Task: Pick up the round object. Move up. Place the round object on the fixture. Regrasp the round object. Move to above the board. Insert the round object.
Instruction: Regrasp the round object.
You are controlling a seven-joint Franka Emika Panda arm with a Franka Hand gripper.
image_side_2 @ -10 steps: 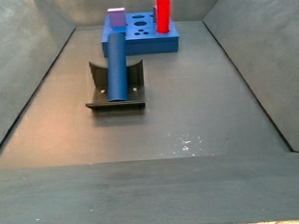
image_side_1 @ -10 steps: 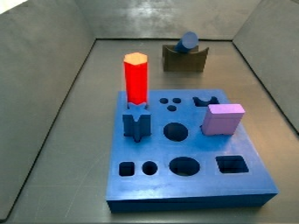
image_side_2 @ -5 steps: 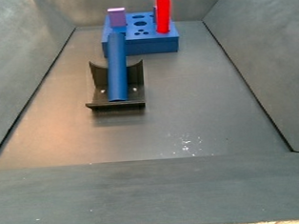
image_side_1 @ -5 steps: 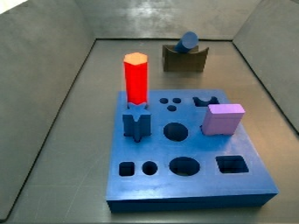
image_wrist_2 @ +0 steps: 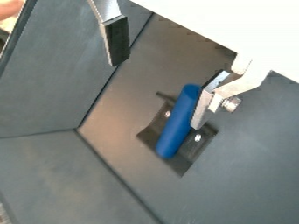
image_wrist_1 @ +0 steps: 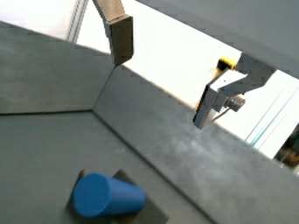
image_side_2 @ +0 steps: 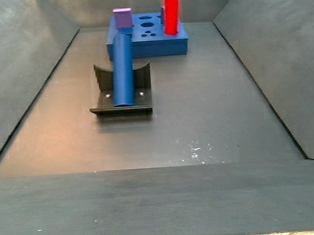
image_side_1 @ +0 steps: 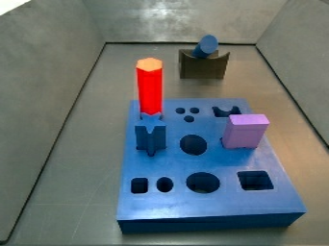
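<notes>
Round object [image_side_2: 122, 67] lies on the fixture [image_side_2: 121, 102], mid-floor. Board [image_side_1: 206, 178] beyond it, apart. Gripper [image_wrist_2: 163, 66] above the round object, fingers apart, nothing between.

The long smooth cylinder [image_side_2: 122, 72] is dark blue. It lies on the dark olive-brown fixture block [image_side_2: 121, 95]. The thick square board [image_side_1: 206, 163] is blue with dark holes. On it stand a red hexagonal peg [image_side_1: 149, 86], a dark blue star-shaped peg [image_side_1: 149, 137] and a pink-lilac block [image_side_1: 247, 131]. The floor [image_side_2: 188, 128] is dark grey. Far above the cylinder, the tool [image_wrist_2: 163, 63] has silver fingers [image_wrist_2: 211, 101] with dark pads.
</notes>
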